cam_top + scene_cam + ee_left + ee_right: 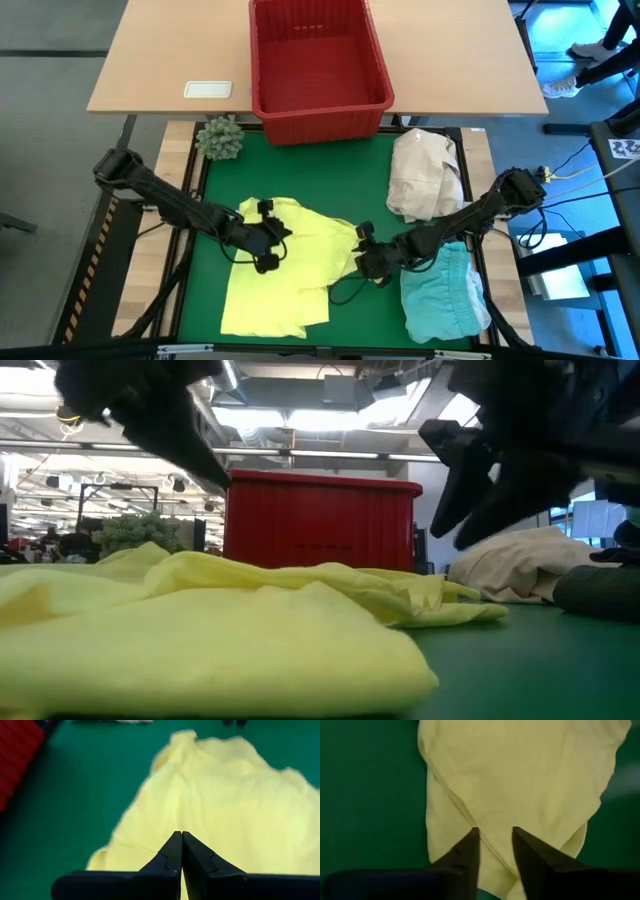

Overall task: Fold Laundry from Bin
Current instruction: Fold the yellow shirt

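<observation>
Fingers first: your left gripper (181,836) has its fingers pressed tight together w/ nothing between them, tips well above the yellow shirt (285,270). Your right gripper (494,831) has its fingers (468,851) spread a bit, a gap showing between them, w/ yellow cloth under the gap; can't tell if the tips touch the cloth.

From the high view, you've got the left gripper (268,237) over the shirt's left-upper part and the right gripper (366,250) at its right edge, both arms reaching in toward the middle of the green mat (320,165).

Yellow shirt lies spread but rumpled on the mat's front-left half, one flap folded over near the front edge. Light turquoise garment (443,292) sits bunched at the front-right corner, just beside the right arm. Cream cloth bundle (425,175) is behind it on the right side, apart from the shirt.

Red bin (318,65) stands at the far edge, half on the wooden table (170,60), and looks empty from above. Green spiky ball (220,137) is just left of the bin's front corner. Small white card (208,89) lies on the wood, left of the bin.
</observation>
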You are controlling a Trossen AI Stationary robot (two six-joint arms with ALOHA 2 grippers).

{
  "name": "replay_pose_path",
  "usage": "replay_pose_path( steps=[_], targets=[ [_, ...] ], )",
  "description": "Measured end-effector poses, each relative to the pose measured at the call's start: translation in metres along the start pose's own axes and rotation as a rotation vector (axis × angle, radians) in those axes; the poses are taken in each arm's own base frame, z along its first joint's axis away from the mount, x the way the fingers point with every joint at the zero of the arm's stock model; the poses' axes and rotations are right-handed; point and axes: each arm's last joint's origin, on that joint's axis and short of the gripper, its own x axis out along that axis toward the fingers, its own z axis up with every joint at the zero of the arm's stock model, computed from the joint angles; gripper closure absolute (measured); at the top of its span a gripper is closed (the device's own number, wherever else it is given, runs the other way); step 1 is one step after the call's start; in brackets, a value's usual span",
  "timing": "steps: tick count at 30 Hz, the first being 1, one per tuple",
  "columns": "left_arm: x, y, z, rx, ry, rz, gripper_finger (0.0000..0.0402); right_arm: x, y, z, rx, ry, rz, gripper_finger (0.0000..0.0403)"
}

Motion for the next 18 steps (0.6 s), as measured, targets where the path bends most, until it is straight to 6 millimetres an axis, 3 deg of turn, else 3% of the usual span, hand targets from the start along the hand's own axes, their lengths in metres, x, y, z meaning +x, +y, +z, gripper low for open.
replay_pose_path(
  steps=[10,14,18],
  targets=[
    [0.026,-0.015,-0.016,-0.008,0.127,-0.085,0.0401,0.009,0.006,-0.017,-0.276,0.164,0.058,0.012],
    [0.027,-0.017,-0.016,-0.016,0.115,-0.091,0.0401,0.018,0.005,-0.022,-0.374,0.219,0.05,0.0092],
    [0.027,-0.018,-0.012,-0.028,0.085,-0.105,0.0402,0.033,-0.005,-0.026,-0.378,0.244,0.038,0.0094]
  ],
)
